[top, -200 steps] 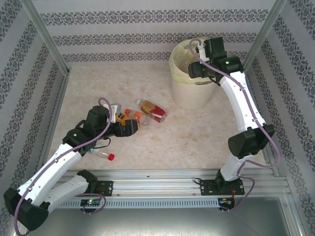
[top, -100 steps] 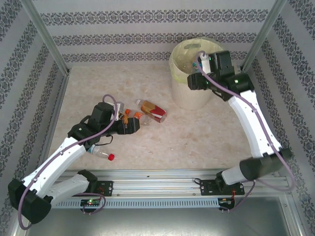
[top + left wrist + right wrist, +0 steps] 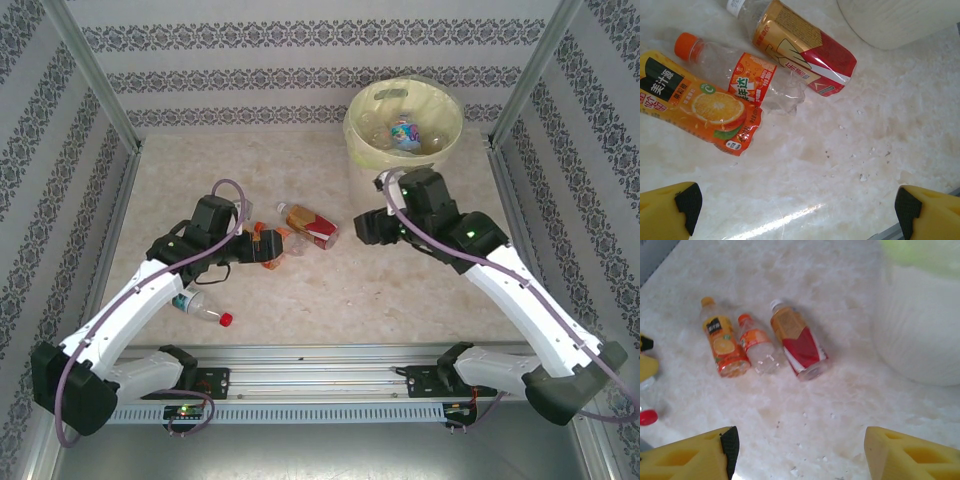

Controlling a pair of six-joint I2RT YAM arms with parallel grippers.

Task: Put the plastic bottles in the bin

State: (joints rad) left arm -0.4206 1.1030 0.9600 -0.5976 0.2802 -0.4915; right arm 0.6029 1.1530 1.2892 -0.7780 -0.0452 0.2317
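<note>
Three plastic bottles lie side by side mid-table: an orange-juice one (image 3: pixel 700 107), a crushed clear one with an orange cap (image 3: pixel 747 82) and a red-and-gold labelled one (image 3: pixel 800 52). They also lie ahead of the right wrist camera: the juice bottle (image 3: pixel 722 347), the crushed one (image 3: pixel 757 342), the red one (image 3: pixel 797 342). My left gripper (image 3: pixel 800 215) hangs open just short of them, nothing between its fingers. My right gripper (image 3: pixel 800 452) is open and empty, well above the table between the red bottle (image 3: pixel 312 226) and the bin (image 3: pixel 362 150). A blue-labelled bottle (image 3: pixel 405 132) lies inside the bin.
Another clear bottle with a red cap (image 3: pixel 203 309) lies beside the left arm, near the front rail. The bin wall (image 3: pixel 920 325) stands close on the right gripper's right. Patterned walls and metal posts enclose the table.
The right arm drew back from over the bin and swung down and left toward the table's middle. A blue-labelled bottle now lies in the bin. The left gripper edged closer to the bottles.
</note>
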